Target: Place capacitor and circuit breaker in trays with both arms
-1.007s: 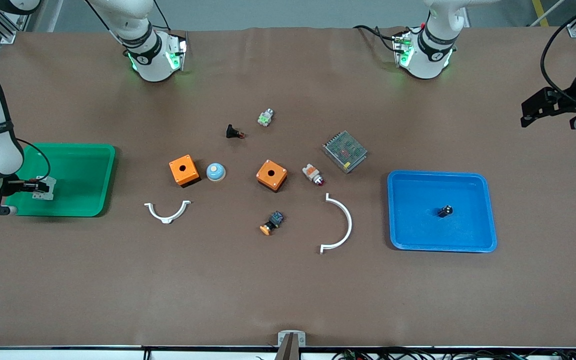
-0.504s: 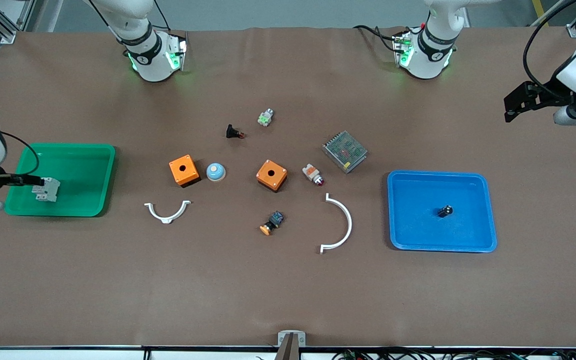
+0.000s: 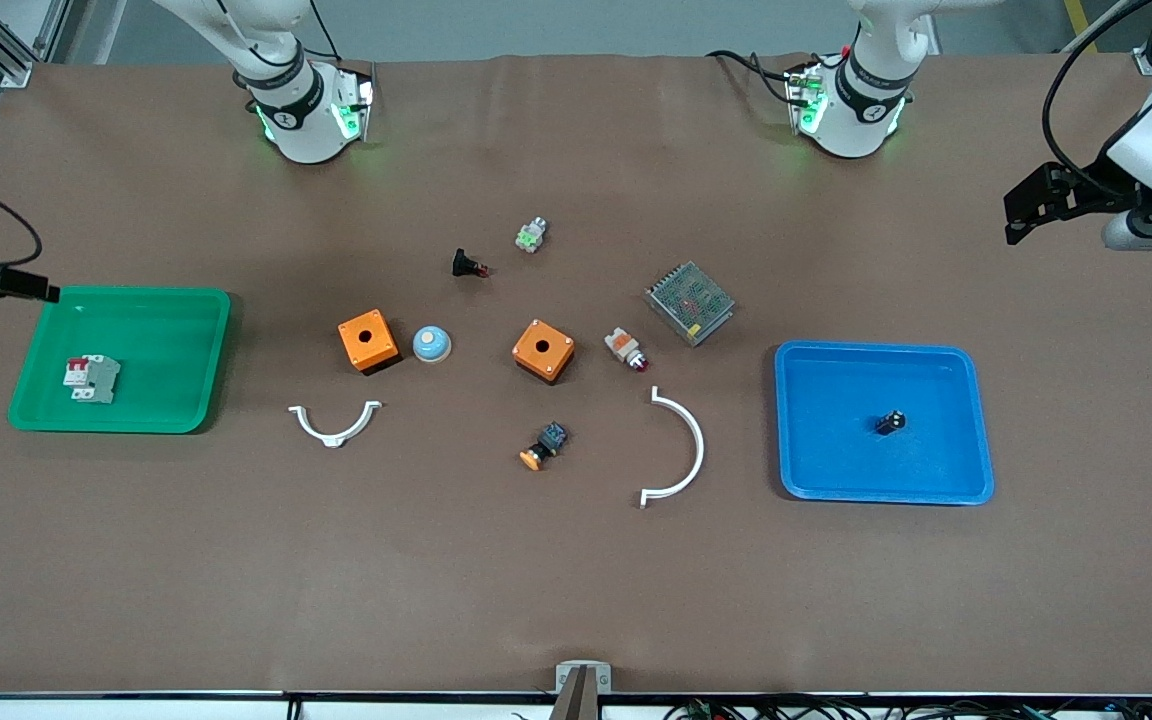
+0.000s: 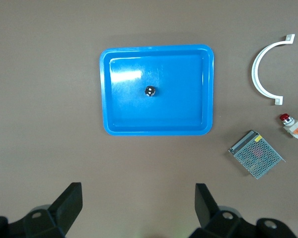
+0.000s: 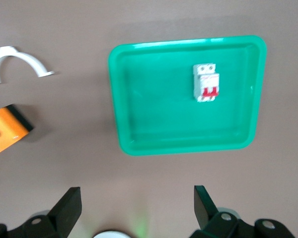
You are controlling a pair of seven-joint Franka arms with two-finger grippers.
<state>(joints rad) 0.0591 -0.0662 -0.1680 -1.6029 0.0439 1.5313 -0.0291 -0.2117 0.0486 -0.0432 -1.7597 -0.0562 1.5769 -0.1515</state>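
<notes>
The white-grey circuit breaker [image 3: 91, 379] with red levers lies in the green tray [image 3: 186, 330] at the right arm's end of the table; it also shows in the right wrist view [image 5: 206, 82]. The tiny black capacitor [image 3: 890, 422] lies in the blue tray [image 3: 816, 470] at the left arm's end, and shows in the left wrist view [image 4: 150, 90]. My right gripper [image 3: 36, 291] is open and empty, high over the table beside the green tray's edge. My left gripper [image 3: 1024, 208] is open and empty, high over bare table past the blue tray.
Mid-table lie two orange boxes [image 3: 368, 341] [image 3: 543, 350], a blue dome [image 3: 431, 344], two white curved brackets [image 3: 335, 424] [image 3: 678, 448], a mesh-topped metal box [image 3: 690, 302], a black push-button piece [image 3: 469, 265], an orange-capped button [image 3: 543, 446] and a white-and-orange part [image 3: 626, 348].
My right gripper let go of the circuit breaker in the green tray and rose away toward the table's edge. My left gripper shifted a little.
</notes>
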